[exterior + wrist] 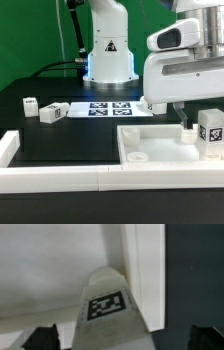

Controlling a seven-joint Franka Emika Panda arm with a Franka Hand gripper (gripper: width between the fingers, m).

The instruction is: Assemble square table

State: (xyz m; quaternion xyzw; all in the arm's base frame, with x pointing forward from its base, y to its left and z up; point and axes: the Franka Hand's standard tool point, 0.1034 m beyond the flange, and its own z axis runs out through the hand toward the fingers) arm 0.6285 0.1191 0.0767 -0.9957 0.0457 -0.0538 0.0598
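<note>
Slab [150,140] of the square table lies flat on the black table [70,140], at the exterior view's right, just behind the low white border wall [60,180] that runs along the front. On the right part of the slab you see one leg [210,132] standing upright, with its black-white tag facing the camera. The white hand of the arm hangs over this area, and the gripper [186,122] points down around that leg, one finger on each side of it. From here you cannot tell if the fingers touch the leg.

Two more legs [30,103] [50,113] lie well apart from the slab, at the exterior view's left, close to each other. The marker board [100,107] lies between them and the arm, in front of the robot base [108,55].

In the wrist view the tagged leg [107,305] fills the middle and its tag is turned to the camera. The dark fingertips [40,337] show in the two lower corners, one at each side of the leg. The gripper [122,337] is spread wide: a gap shows between each fingertip and the leg, so it grips nothing. Behind the leg you see the white surface of the slab [50,269], with its straight edge against the dark table [195,269].
</note>
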